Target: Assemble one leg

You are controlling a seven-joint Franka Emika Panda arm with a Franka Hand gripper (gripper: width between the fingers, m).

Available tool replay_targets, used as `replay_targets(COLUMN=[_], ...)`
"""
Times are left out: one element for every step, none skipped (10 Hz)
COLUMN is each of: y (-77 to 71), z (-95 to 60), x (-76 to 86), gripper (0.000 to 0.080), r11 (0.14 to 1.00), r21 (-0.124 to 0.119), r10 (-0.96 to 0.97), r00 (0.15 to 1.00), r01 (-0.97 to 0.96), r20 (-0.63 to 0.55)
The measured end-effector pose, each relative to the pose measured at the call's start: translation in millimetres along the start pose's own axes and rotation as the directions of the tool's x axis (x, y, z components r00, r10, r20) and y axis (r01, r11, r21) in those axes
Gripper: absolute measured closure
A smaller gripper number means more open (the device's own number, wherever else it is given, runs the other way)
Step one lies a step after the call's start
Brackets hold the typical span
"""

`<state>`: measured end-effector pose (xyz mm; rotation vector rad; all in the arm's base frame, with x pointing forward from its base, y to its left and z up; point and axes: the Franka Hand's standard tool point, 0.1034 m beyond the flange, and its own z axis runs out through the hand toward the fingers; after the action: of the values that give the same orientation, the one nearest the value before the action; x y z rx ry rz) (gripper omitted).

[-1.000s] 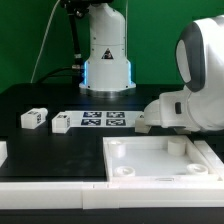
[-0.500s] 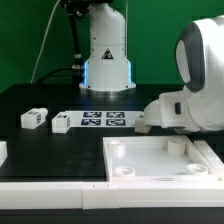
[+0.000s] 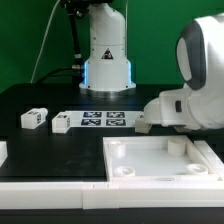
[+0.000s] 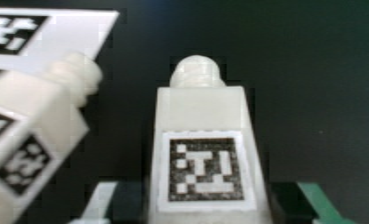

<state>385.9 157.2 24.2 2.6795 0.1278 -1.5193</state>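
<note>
1. In the exterior view, the big white robot arm (image 3: pixel 195 85) is filling the exterior view's right side and is leaning low over the black table (image 3: pixel 30 98). The arm is hiding its claw here.
2. The thin flat white marker board (image 3: pixel 103 120) is lying in the middle of the table. The nearer block (image 3: pixel 61 123), small, white and tagged, is sitting just beside the board on the exterior view's left. The farther block (image 3: pixel 33 118), of the same kind, is lying a little further left.
3. The large white square plastic panel (image 3: pixel 160 165) with round corner sockets is lying in front.
4. In the wrist view, the small white oblong plastic leg (image 4: pixel 202 150) is lying between the fingers (image 4: pixel 106 200), showing its black-and-white square tag.
5. The claw (image 4: pixel 206 203) is closed on the leg.
6. The tilted block (image 4: pixel 35 125), white and tagged, is lying just beside the leg.
</note>
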Motion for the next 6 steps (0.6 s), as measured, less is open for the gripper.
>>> replay_targets(y=[2.1, 5.8, 8.1, 8.3, 8.5, 8.5], z=[-12.1, -26.5, -41.9, -50.9, -45.6, -43.2], x=[-8.8, -23.5, -38.9, -47.4, -46.1, -43.8], gripper=[0.0508, 0.0508, 0.0508, 0.0508, 0.0508, 0.0508], r11=[1.000, 1.000, 1.000, 1.000, 1.000, 1.000], r21=[0.001, 0.002, 0.001, 0.000, -0.001, -0.001], r10=[-0.001, 0.000, 0.001, 0.001, 0.001, 0.002], r00=[1.000, 1.000, 1.000, 0.999, 0.999, 0.999], r01=[0.001, 0.000, -0.001, -0.001, -0.001, -0.002], r20=[-0.014, -0.011, -0.025, -0.054, -0.048, -0.044])
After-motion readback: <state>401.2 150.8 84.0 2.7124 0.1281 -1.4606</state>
